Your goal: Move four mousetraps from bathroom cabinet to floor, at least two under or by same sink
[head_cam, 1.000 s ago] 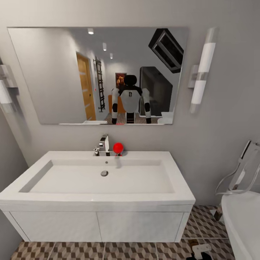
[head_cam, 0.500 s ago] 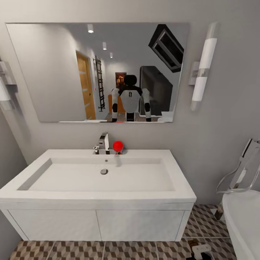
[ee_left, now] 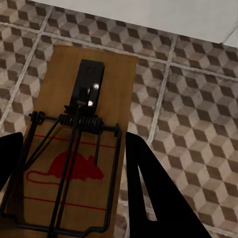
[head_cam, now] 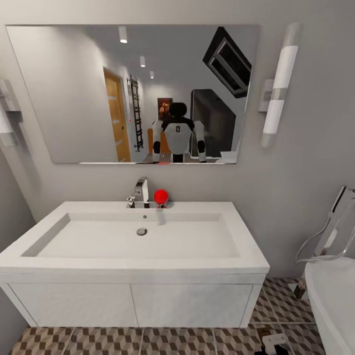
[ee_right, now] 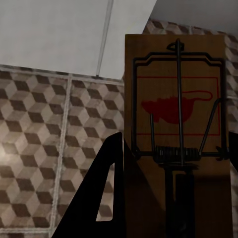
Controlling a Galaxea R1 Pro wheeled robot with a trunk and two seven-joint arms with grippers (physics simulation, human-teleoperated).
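Tan mousetraps sit clamped in both my fingers, left mousetrap (ee_left: 74,148) and right mousetrap (ee_right: 176,124), above the bathroom floor (ee_left: 198,124); next I judge: lower them beside the sink (head_cam: 138,236).

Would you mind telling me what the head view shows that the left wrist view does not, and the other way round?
The head view alone shows the white sink, the faucet, a red ball beside it, and the mirror reflecting the robot. The left wrist view alone shows a mousetrap between the left gripper fingers, with its red mouse print. Both show the cube-patterned bathroom floor.
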